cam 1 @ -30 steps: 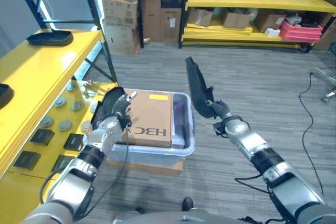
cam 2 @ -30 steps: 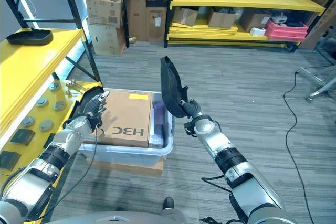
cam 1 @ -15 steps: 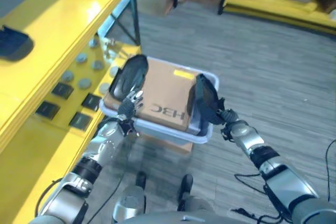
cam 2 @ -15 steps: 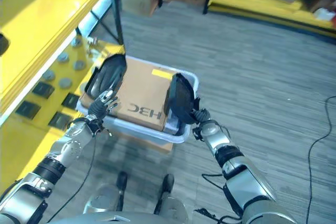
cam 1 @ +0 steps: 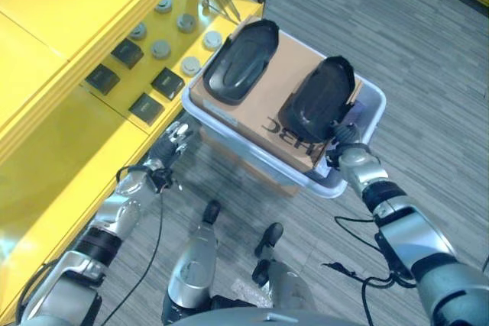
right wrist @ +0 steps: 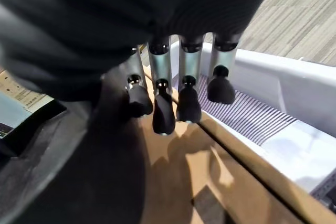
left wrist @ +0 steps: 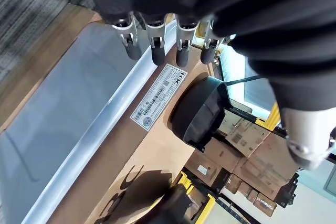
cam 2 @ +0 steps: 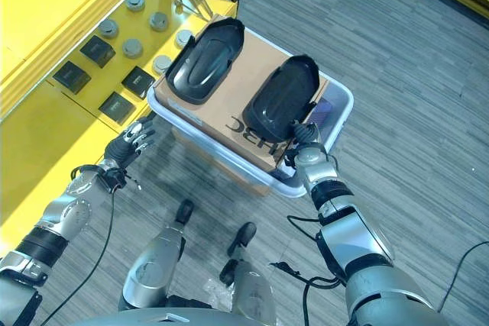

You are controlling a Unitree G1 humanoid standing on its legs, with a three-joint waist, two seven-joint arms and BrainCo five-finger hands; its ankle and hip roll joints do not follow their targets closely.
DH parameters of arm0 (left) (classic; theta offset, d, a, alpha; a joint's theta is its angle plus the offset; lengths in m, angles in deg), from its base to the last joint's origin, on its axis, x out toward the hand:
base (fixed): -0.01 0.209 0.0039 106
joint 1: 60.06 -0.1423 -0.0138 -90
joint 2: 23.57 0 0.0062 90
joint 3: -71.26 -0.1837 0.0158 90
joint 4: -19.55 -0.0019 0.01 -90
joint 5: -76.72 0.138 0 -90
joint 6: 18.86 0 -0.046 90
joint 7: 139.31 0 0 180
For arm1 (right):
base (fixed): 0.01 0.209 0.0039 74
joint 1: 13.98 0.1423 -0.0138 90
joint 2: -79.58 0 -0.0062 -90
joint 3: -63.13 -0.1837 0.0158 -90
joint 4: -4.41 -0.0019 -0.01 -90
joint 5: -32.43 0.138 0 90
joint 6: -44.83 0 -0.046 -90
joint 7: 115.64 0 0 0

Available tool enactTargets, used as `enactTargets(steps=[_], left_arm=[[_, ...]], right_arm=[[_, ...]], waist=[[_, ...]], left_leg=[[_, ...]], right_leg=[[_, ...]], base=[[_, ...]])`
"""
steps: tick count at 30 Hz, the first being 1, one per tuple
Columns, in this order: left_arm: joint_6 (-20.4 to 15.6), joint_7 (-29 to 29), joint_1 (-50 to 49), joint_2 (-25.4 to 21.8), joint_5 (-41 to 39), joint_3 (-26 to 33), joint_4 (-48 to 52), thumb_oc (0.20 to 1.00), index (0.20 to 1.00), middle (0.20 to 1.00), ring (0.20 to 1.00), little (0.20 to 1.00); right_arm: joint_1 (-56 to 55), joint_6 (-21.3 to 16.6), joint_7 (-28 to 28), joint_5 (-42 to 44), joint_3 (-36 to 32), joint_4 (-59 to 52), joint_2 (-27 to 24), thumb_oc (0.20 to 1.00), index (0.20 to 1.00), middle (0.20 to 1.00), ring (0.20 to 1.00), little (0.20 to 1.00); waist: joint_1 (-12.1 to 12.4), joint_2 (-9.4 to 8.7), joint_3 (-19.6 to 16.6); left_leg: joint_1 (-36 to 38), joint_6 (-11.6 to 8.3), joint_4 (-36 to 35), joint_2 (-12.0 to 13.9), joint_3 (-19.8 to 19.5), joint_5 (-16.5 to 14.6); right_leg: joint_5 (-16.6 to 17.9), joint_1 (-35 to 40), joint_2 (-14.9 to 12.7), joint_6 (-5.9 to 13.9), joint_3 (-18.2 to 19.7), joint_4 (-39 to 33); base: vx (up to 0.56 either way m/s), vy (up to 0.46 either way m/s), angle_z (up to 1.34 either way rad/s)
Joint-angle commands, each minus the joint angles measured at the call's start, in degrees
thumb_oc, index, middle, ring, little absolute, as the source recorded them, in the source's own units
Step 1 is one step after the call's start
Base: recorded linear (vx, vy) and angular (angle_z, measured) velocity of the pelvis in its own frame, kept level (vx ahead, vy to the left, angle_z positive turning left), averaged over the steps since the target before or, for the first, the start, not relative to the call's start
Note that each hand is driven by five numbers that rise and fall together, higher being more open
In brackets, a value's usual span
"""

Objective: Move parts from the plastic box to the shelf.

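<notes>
I see grey plank floor at frame right and a yellow shelf upper left. One black part lies on the cardboard box inside the plastic box, centre frame. My left hand hangs relaxed, fingers apart; my right hand grips another part, fingers closed.

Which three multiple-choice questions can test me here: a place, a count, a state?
1. Where is the cardboard box? A in the plastic box; B on the shelf; C on the floor.
2. How many black parts lie on it? A one; B two; C four.
3. The left robot hand is: A shut on a part; B open, empty; C pressing the box.
Answers: A, clear walls surround it; A, only the left black part, the right one is still held; B, straight fingers hold nothing.
</notes>
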Motion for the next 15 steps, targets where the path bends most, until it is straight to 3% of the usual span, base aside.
enactTargets(steps=[1,4,5,8,9,10,15], left_arm=[[-2.1,2.0,-0.1,0.2,-0.1,1.8,3.0,1.0,1.0,1.0,1.0,1.0],[-1.3,2.3,-1.1,0.0,0.8,2.0,3.7,1.0,1.0,1.0,1.0,1.0],[-0.9,2.6,-1.8,-0.1,1.3,2.3,4.0,1.0,1.0,1.0,1.0,1.0],[-0.6,2.9,-2.4,-0.4,1.2,2.2,4.2,1.0,1.0,1.0,1.0,1.0],[-0.5,2.9,-2.6,-0.5,0.9,2.0,4.3,1.0,1.0,1.0,1.0,1.0],[-0.5,2.9,-2.7,-0.5,1.0,1.9,4.4,1.0,1.0,1.0,1.0,1.0],[-0.3,2.8,-2.6,-0.6,1.0,1.3,4.3,1.0,1.0,1.0,1.0,1.0]], right_arm=[[-1.0,-2.3,-1.8,1.4,1.8,-3.4,-1.2,0.2,0.2,0.2,0.2,0.2],[-2.4,-1.0,-2.2,0.7,2.1,-3.8,-0.8,0.2,0.2,0.2,0.2,0.2],[-3.7,1.4,-2.3,-1.5,2.2,-4.3,-1.0,0.2,0.2,0.2,0.2,0.2],[-4.7,3.4,-2.3,-2.8,2.5,-3.3,-1.3,0.2,0.2,0.2,0.2,0.2],[-5.0,4.3,-2.4,-4.0,2.5,-2.7,-1.5,0.482,0.482,0.482,0.482,0.482],[-5.3,5.0,-2.3,-4.9,2.5,-2.1,-1.6,1.0,1.0,1.0,1.0,1.0],[-5.3,5.0,-2.9,-4.4,2.6,1.0,-1.6,1.0,1.0,1.0,1.0,1.0]], waist=[[0.5,-0.83,-3.9],[0.6,-1.36,-3.9],[0.6,-1.69,-3.8],[0.6,-2.07,-3.7],[0.6,-2.21,-3.6],[0.5,-2.29,-3.6],[0.8,-2.48,-3.3]], left_leg=[[-2.8,0.48,3.2,0.3,-1.1,-4.0],[-2.3,0.4,2.5,0.6,-0.8,-3.9],[-2.0,0.37,2.0,0.8,-0.6,-3.7],[-1.8,0.34,1.7,1.1,-0.3,-3.6],[-1.7,0.33,1.6,1.1,-0.3,-3.5],[-1.7,0.34,1.5,1.2,-0.2,-3.5],[-1.6,0.36,1.2,1.3,-0.2,-3.4]], right_leg=[[-3.8,1.8,-4.8,7.34,1.6,3.5],[-3.8,2.2,-4.3,7.31,1.6,3.1],[-3.8,2.5,-4.0,7.26,1.7,3.0],[-3.7,2.7,-3.7,7.21,1.8,2.7],[-3.7,2.8,-3.6,7.2,1.9,2.6],[-3.7,2.8,-3.5,7.19,1.9,2.6],[-3.7,2.9,-3.2,7.11,1.8,2.5]], base=[[-0.01,-0.031,0.02],[0.0,-0.038,0.01],[0.0,-0.038,0.0],[-0.01,-0.039,0.0],[-0.01,-0.034,-0.01],[0.0,0.0,0.0],[0.0,-0.015,-0.01]])
